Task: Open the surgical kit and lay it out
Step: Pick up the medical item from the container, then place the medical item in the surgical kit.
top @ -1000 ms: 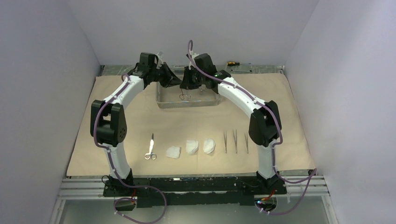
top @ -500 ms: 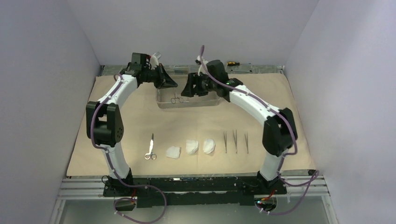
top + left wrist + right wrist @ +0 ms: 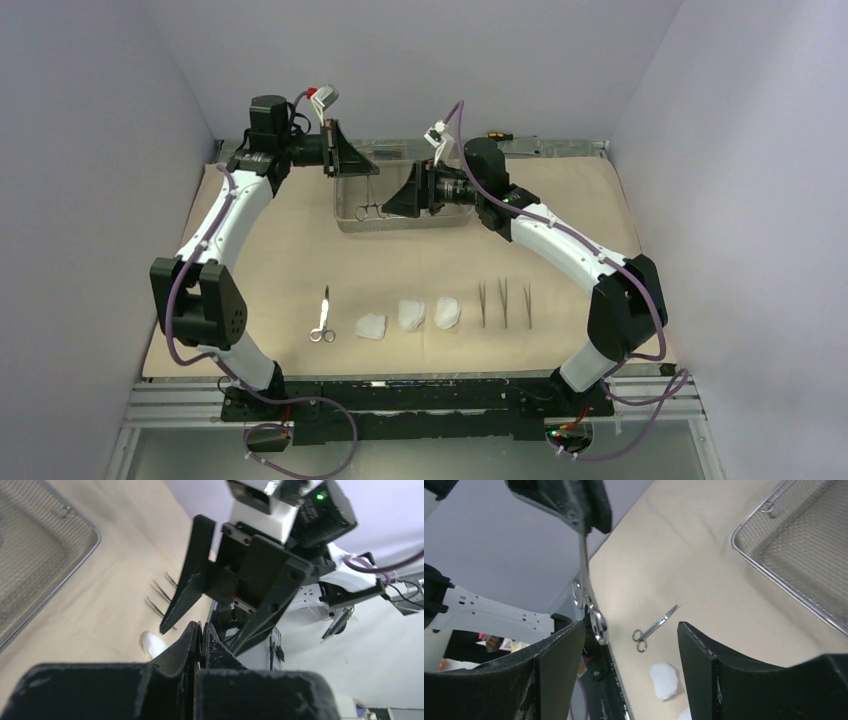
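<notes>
One clamp (image 3: 367,198) hangs from the left gripper (image 3: 371,173), its jaws pinched tight on the tip, at the left end of the mesh tray (image 3: 450,216) — beside it, the right gripper (image 3: 390,207) gapes wide, holding nothing.

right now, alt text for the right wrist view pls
The left gripper, shut, dangles a clamp by its tip, rings down, over the cloth; the open right gripper frames the bottom of the view. A pair of scissors and a gauze pad lie on the cloth, with the mesh tray at upper right.
</notes>
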Motion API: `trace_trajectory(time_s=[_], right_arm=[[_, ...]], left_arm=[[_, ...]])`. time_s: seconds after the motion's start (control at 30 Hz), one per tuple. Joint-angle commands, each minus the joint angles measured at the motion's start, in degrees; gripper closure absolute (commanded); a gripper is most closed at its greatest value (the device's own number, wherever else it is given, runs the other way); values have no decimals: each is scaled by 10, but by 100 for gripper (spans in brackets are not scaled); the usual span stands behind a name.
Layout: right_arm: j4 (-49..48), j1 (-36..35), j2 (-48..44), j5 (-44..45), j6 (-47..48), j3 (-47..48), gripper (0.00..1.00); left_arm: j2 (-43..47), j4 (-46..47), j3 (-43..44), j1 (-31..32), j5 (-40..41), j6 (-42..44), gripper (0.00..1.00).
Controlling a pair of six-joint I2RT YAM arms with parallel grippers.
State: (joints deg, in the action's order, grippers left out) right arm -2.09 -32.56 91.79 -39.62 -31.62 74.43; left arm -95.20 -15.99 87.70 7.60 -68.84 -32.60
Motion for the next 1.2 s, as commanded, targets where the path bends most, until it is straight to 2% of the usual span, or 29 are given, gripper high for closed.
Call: trace_trajectory(time_s=[0.0, 0.07, 0.17, 0.33, 0.47, 0.5, 0.53, 0.57, 0.6, 0.63, 0.7, 0.73, 0.83, 0.93, 1.03, 1.17], right_arm=[[-81, -12, -5, -37, -45, 3, 29], [-99, -15, 1, -55, -67, 6, 35], [-127, -18, 16, -88, -98, 12, 52], [-118, -30, 20, -101, -91, 17, 73], [-113, -32, 19, -96, -93, 16, 97], [-111, -32, 17, -89, -93, 15, 100], [-110, -32, 15, -80, -95, 15, 100], [-108, -32, 15, -69, -97, 14, 100], [-106, -32, 15, -58, -99, 13, 100], [-104, -33, 16, -47, -103, 14, 100], [-95, -34, 22, -20, -112, 16, 100], [-88, -37, 27, -4, -116, 17, 100], [-52, -53, 47, 53, -131, 29, 100], [-34, -83, 72, 92, -156, 40, 100], [-30, -123, 104, 126, -201, 47, 100], [2, -194, 164, 183, -249, 81, 100]], left_arm=[[40, 82, -21, 1, -65, -29, 100], [48, 73, -23, 1, -62, -23, 100], [56, 70, -24, 1, -59, -22, 100], [64, 60, -18, 1, -40, -21, 100], [71, 39, -9, 1, -18, -8, 100], [72, 22, -6, 1, -8, -2, 100], [75, -1, 1, 1, 8, 9, 94], [77, -36, 8, 1, 39, 24, 79], [79, -80, 20, 1, 97, 43, 57], [80, -124, 31, 1, 149, 60, 44], [86, -212, 49, 1, 287, 78, 25], [91, -246, 54, 1, 354, 80, 19], [123, -325, 42, 1, 530, 68, 11], [183, -383, 14, 1, 668, 39, 7], [246, -434, -6, 1, 760, 12, 5], [327, -502, -6, 1, 829, -17, 5]])
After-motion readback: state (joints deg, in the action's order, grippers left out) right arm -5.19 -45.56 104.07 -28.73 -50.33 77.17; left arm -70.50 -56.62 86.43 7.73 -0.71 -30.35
